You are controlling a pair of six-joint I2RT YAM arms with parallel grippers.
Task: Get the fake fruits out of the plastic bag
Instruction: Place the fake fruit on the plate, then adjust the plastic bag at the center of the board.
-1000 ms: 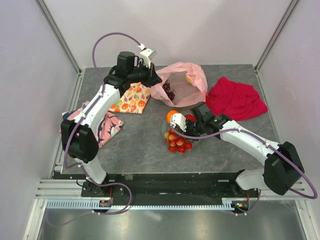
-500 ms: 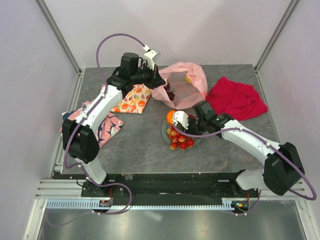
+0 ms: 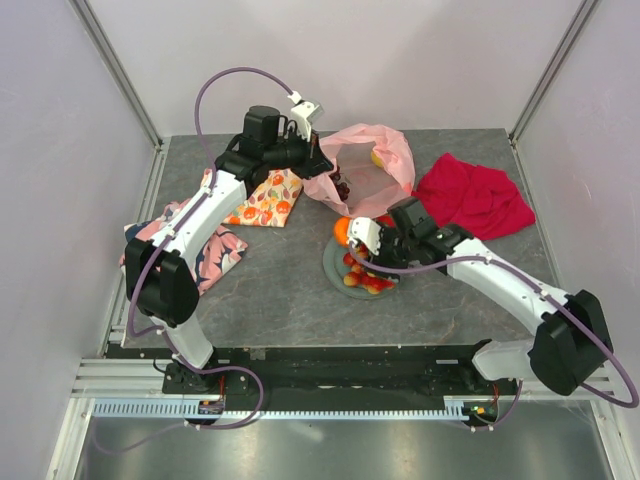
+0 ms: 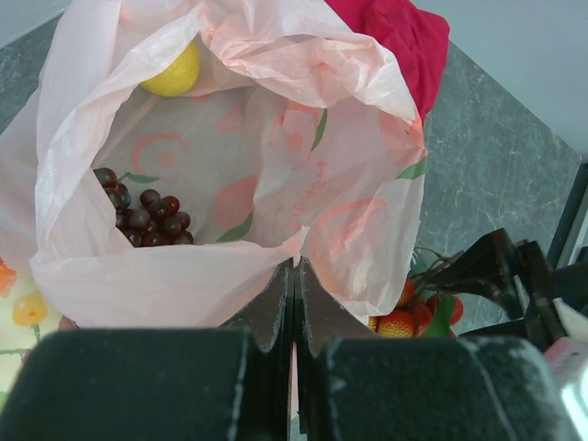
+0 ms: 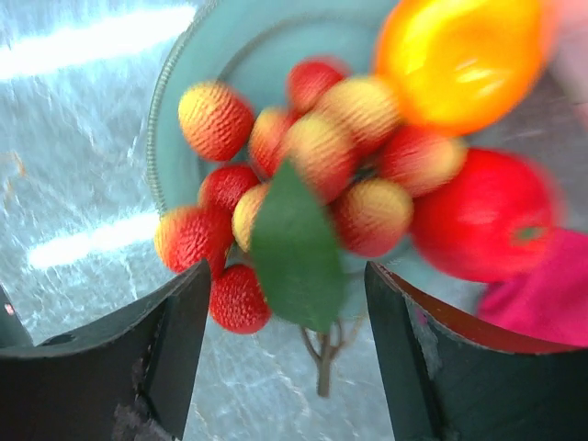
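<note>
The pale-pink plastic bag (image 3: 372, 165) lies at the back of the table, its mouth held up. My left gripper (image 4: 294, 268) is shut on the bag's near rim (image 3: 322, 160). Inside the bag I see a yellow lemon (image 4: 175, 72) and a dark grape bunch (image 4: 142, 216). My right gripper (image 5: 289, 322) hangs open just over a bunch of small red-and-yellow bumpy fruits (image 5: 303, 175) with a green leaf. That bunch lies on a teal plate (image 5: 257, 37). An orange (image 5: 459, 55) and a red apple (image 5: 478, 216) sit on the plate too. The right gripper (image 3: 368, 262) grips nothing.
A red cloth (image 3: 470, 200) lies to the right of the bag. A fruit-printed cloth (image 3: 265, 198) is under my left arm, and a pink-and-navy cloth (image 3: 212, 250) lies at the left edge. The plate (image 3: 330, 268) stands mid-table.
My right gripper has opened and let go of the bumpy fruit bunch, which now rests on the plate. The left gripper keeps its hold on the bag rim.
</note>
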